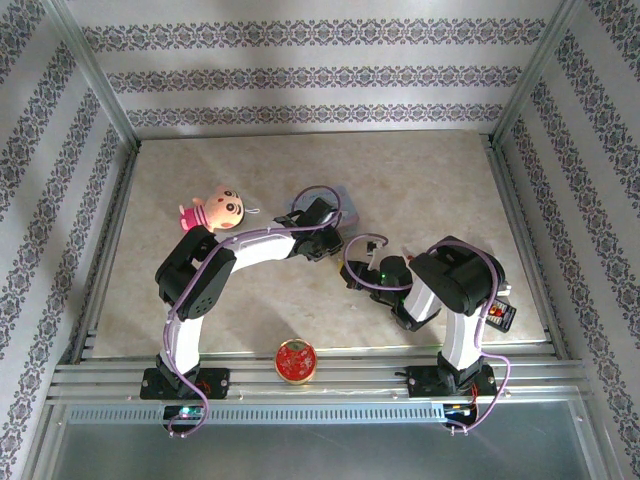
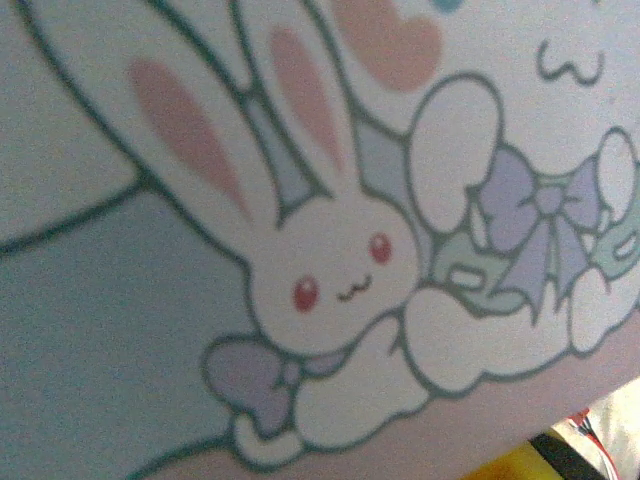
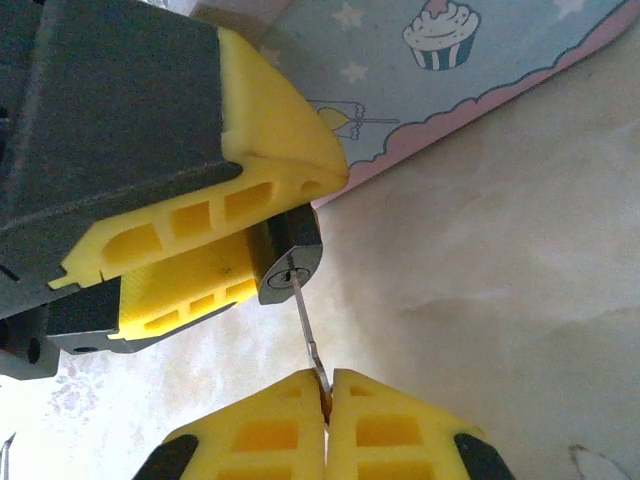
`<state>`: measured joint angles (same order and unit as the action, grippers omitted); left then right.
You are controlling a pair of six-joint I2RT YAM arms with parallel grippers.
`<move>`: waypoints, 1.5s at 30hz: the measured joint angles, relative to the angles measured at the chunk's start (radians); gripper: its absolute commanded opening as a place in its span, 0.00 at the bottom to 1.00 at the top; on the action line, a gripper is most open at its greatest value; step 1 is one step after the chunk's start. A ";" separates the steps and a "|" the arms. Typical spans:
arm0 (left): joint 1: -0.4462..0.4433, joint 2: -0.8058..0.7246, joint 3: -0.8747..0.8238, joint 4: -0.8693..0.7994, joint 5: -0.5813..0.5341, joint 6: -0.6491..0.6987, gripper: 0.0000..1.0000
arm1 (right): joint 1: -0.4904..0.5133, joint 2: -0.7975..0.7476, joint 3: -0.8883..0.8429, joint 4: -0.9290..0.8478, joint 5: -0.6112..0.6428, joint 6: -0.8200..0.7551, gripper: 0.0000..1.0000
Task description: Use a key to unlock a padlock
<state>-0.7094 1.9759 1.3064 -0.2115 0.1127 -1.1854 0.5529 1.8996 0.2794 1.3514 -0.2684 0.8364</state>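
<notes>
**Key at the keyway, right-wrist view.** My left gripper (image 3: 295, 230) is clamped on the padlock (image 3: 292, 262). Its 2 yellow fingers pinch the body from either side, so the keyhole (image 3: 290, 273) faces my other arm. This hold braces the lock against the push and twist to come. The shackle is hidden inside the grip.

Directly below the padlock in this view, my right gripper (image 3: 326, 395) is closed fully on the key (image 3: 306, 330). It grips the head end, buried between the pads, so that the thin blade stands free and points along the slot. The blade tip is at the keyhole; I cannot tell how deep it sits.

A cartoon-printed box (image 3: 470, 80) lies behind the padlock. In the overhead view a doll (image 1: 213, 208) lies well to the padlock's left, and a red round tin (image 1: 296, 361) sits nearer my bases.

In my judgement, the next step is to seat the blade fully and then turn it. Any tilt between my 2 wrists could bend so slender a blade.
</notes>
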 measured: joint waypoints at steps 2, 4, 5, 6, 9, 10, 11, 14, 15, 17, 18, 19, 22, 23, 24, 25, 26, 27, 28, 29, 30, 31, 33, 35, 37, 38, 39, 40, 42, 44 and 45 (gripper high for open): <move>0.003 0.000 0.002 -0.004 0.002 0.006 0.01 | -0.008 -0.001 0.010 -0.016 -0.019 0.000 0.00; 0.006 0.001 0.003 -0.006 0.003 0.011 0.00 | -0.017 -0.002 0.019 -0.032 -0.039 0.001 0.00; 0.006 0.001 0.003 -0.006 0.003 0.015 0.00 | -0.023 -0.004 0.023 -0.041 -0.052 0.003 0.00; 0.006 0.002 0.006 -0.009 0.002 0.019 0.00 | -0.028 -0.006 0.027 -0.051 -0.065 0.004 0.00; 0.007 0.006 0.012 -0.011 0.002 0.029 0.00 | -0.049 -0.008 0.035 -0.070 -0.099 0.007 0.00; 0.007 0.007 0.013 -0.011 0.003 0.030 0.00 | -0.056 -0.010 0.037 -0.074 -0.110 0.006 0.00; 0.007 0.008 0.014 -0.011 0.003 0.030 0.00 | -0.066 -0.013 0.039 -0.084 -0.122 0.006 0.00; 0.006 0.010 0.014 -0.009 0.011 0.032 0.00 | -0.094 -0.026 0.040 -0.111 -0.159 0.006 0.00; 0.006 0.010 0.014 -0.008 0.014 0.032 0.00 | -0.101 -0.030 0.040 -0.117 -0.169 0.006 0.00; 0.006 0.010 0.014 -0.005 0.016 0.032 0.00 | -0.113 -0.039 0.040 -0.132 -0.186 0.006 0.00; 0.006 0.010 0.014 -0.005 0.018 0.032 0.00 | -0.118 -0.043 0.040 -0.137 -0.194 0.006 0.00; 0.006 0.010 0.014 -0.005 0.019 0.032 0.00 | -0.121 -0.044 0.040 -0.140 -0.199 0.006 0.00; 0.005 0.010 0.014 -0.004 0.019 0.024 0.00 | -0.126 -0.046 0.041 -0.148 -0.212 0.005 0.00; 0.005 0.010 0.014 -0.004 0.018 0.019 0.00 | -0.125 -0.046 0.042 -0.149 -0.212 0.004 0.00; 0.005 0.010 0.014 -0.004 0.018 0.013 0.00 | -0.125 -0.046 0.042 -0.151 -0.212 0.003 0.00; 0.005 0.010 0.014 -0.004 0.018 0.008 0.00 | -0.125 -0.046 0.042 -0.152 -0.212 0.003 0.00; 0.005 0.010 0.013 -0.004 0.017 0.002 0.00 | -0.125 -0.046 0.042 -0.152 -0.212 0.002 0.00; 0.005 0.010 0.013 -0.004 0.016 -0.002 0.00 | -0.123 -0.046 0.042 -0.152 -0.212 0.002 0.00; 0.005 0.010 0.013 -0.004 0.014 -0.005 0.00 | -0.122 -0.046 0.042 -0.153 -0.212 0.002 0.00; 0.005 0.010 0.013 -0.005 0.014 -0.007 0.00 | -0.118 -0.046 0.043 -0.155 -0.209 0.001 0.00; 0.005 0.010 0.013 -0.005 0.014 -0.010 0.00 | -0.114 -0.046 0.043 -0.157 -0.206 -0.001 0.00; 0.005 0.010 0.012 -0.005 0.013 -0.013 0.00 | -0.111 -0.047 0.043 -0.159 -0.202 -0.002 0.00; 0.005 0.010 0.008 -0.004 0.011 -0.020 0.00 | -0.105 -0.049 0.043 -0.164 -0.193 -0.002 0.00; 0.005 0.010 0.002 -0.002 0.011 -0.025 0.00 | -0.098 -0.050 0.043 -0.168 -0.187 -0.003 0.00; 0.004 0.010 -0.004 0.004 0.011 -0.028 0.00 | -0.097 -0.050 0.040 -0.170 -0.181 -0.005 0.00; 0.004 0.010 -0.005 0.007 0.011 -0.028 0.00 | -0.097 -0.050 0.039 -0.170 -0.179 -0.005 0.00; 0.003 0.010 -0.005 0.009 0.011 -0.028 0.00 | -0.097 -0.050 0.037 -0.169 -0.177 -0.005 0.00; 0.003 0.010 -0.005 0.010 0.011 -0.028 0.00 | -0.097 -0.051 0.036 -0.169 -0.176 -0.005 0.00; 0.003 0.010 -0.007 0.014 0.011 -0.029 0.00 | -0.097 -0.054 0.030 -0.166 -0.172 -0.005 0.00; 0.003 0.010 -0.011 0.020 0.011 -0.033 0.00 | -0.092 -0.055 0.028 -0.165 -0.166 -0.005 0.00; 0.003 0.010 -0.013 0.021 0.011 -0.035 0.00 | -0.090 -0.056 0.027 -0.165 -0.163 -0.005 0.00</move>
<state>-0.7067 1.9854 1.2930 -0.1909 0.1238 -1.2205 0.4633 1.8439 0.3065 1.1862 -0.4313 0.8314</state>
